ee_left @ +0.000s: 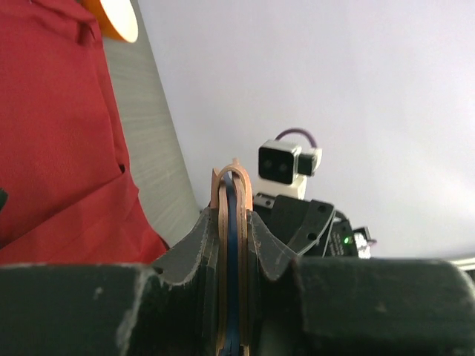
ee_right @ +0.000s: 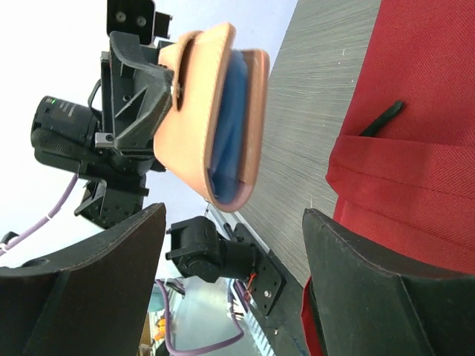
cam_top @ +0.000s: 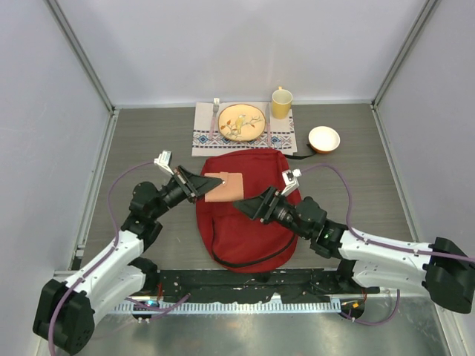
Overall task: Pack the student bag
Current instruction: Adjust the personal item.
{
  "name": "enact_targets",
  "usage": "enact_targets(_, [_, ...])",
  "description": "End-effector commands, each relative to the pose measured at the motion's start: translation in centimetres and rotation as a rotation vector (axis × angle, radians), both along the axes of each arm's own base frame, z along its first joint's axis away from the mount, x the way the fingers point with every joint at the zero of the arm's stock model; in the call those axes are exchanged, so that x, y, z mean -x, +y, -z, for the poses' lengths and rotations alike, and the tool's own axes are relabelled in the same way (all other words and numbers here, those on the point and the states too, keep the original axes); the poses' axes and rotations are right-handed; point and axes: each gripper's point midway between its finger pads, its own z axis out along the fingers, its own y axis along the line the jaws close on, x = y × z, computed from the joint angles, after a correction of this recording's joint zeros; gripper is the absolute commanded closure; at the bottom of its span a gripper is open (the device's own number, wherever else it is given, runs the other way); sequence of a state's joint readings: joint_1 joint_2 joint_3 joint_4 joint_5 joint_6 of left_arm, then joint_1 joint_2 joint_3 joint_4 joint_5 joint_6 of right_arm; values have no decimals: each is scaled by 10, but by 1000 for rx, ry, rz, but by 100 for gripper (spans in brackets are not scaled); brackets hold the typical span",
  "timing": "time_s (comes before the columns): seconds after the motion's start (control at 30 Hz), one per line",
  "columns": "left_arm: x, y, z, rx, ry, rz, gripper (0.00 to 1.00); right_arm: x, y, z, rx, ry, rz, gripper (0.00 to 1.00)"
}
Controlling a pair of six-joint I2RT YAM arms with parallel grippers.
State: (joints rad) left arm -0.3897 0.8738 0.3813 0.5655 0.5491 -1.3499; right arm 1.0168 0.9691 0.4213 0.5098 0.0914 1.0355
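Left gripper [cam_top: 205, 183] pinching flat tan leather pouch [cam_top: 225, 187], right gripper [cam_top: 243, 203] spread, over large red fabric backpack [cam_top: 249, 233] mid-frame; packing seemingly barely begun.

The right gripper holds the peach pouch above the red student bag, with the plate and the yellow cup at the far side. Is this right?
Not quite: it is the left gripper that holds the peach pouch above the student bag. The right gripper is open and empty. The top external view shows this, and the right wrist view confirms it. The rest stands.
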Motion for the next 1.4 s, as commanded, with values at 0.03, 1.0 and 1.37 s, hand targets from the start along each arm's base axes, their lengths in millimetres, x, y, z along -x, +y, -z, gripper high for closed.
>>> enact_targets(0.03, [-17, 7, -11, 12, -47, -192, 89, -8, 4, -36, -173, -25, 27, 20])
enact_targets(1.0, [-18, 1, 11, -46, -12, -410, 98, -31, -5, -47, -491, 117, 265, 69])
enact_targets(1.37, [-14, -10, 8, -27, -15, -364, 99, -36, -6, -50, -497, 110, 295, 52])
